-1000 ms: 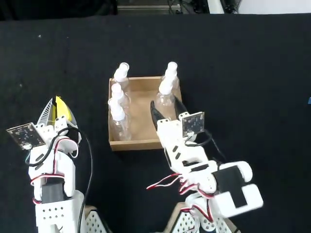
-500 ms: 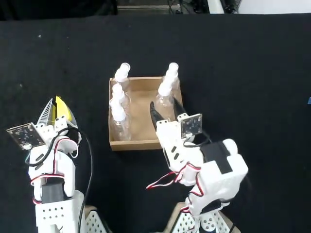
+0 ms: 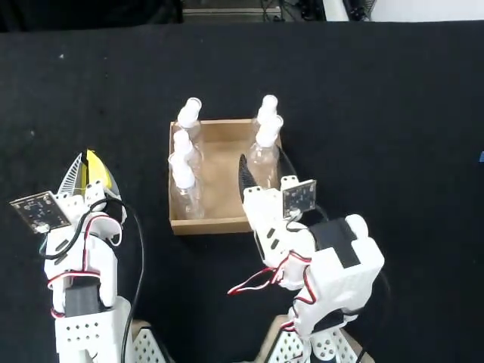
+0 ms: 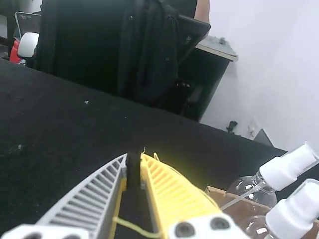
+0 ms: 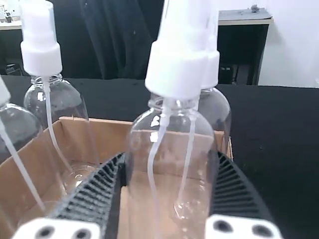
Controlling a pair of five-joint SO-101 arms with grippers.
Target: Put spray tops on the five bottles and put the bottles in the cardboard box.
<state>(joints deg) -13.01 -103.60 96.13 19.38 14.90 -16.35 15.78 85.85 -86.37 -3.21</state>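
Observation:
The cardboard box (image 3: 221, 193) sits mid-table with five clear bottles standing in it, all with white spray tops. Three of them (image 3: 184, 162) line its left wall. A fourth (image 3: 266, 107) stands at the far right corner. My right gripper (image 3: 262, 163) is part open around the fifth bottle (image 3: 267, 144) just in front of that one, inside the box. In the right wrist view the black fingers (image 5: 94, 191) stand on both sides of this bottle (image 5: 172, 144). My left gripper (image 3: 87, 161) rests shut and empty left of the box, its grey and yellow fingers (image 4: 159, 186) together.
The black tabletop (image 3: 378, 113) spreads wide around the box. In the left wrist view, two bottle tops (image 4: 291, 165) and a box corner (image 4: 219, 192) show beyond the gripper. Dark furniture stands past the table's far edge.
The right arm's wrist has turned and pulled in. The bottle between its fingers has swung from a left lean to upright, its top now closer to the far right bottle. The left arm is still.

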